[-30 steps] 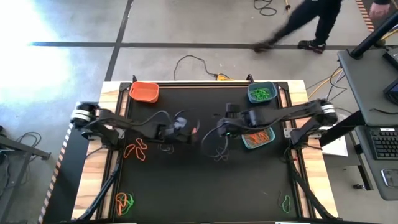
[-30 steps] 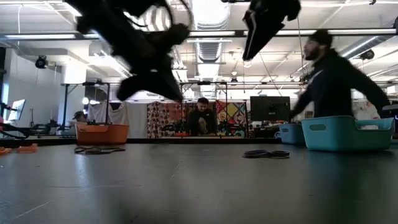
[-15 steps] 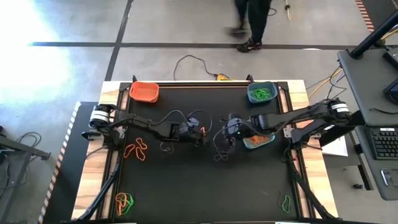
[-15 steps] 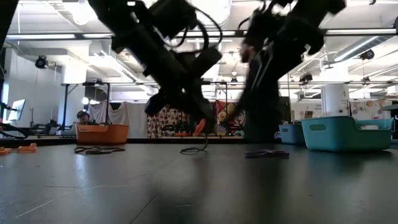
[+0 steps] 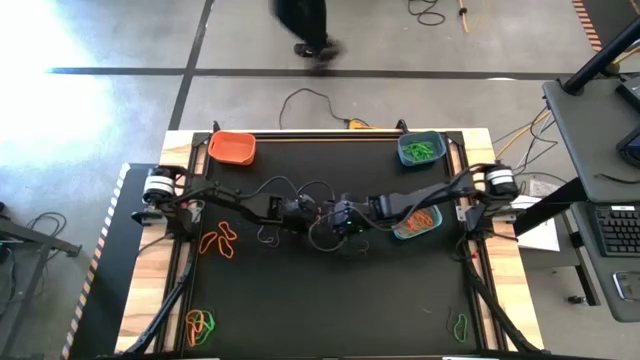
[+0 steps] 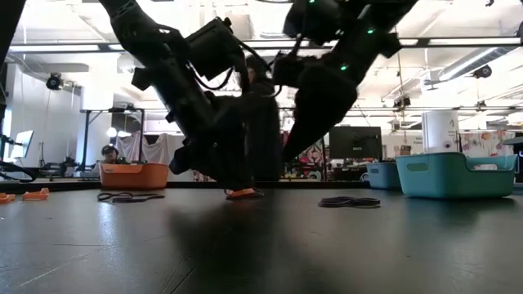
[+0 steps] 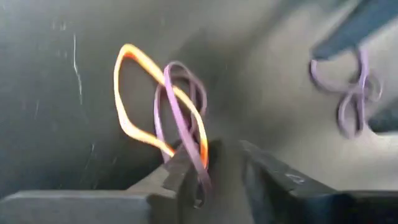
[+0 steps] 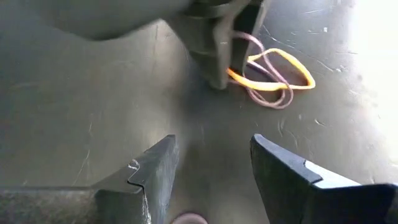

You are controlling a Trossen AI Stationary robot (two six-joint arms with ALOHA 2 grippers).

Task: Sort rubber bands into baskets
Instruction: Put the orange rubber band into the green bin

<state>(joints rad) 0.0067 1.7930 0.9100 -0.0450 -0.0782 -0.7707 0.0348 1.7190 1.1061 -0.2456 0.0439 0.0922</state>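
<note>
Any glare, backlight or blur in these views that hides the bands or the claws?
High view: washed-out glare on the floor at upper left; a person is motion-smeared. Low view: both arms are dark silhouettes against bright ceiling lights; an orange band shows on the table. Left wrist view: soft, an orange and a dark band blurred. Right wrist view: glare at one edge; right claw open.

left tool (image 5: 318,213) blocking right tool (image 5: 345,218) mid-table

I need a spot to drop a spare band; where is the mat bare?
Bare: the front middle, between the orange-green tangle and green band; also the back strip between the orange basket and teal basket. Crowded: mid-mat, where left tool and right tool meet.
</note>
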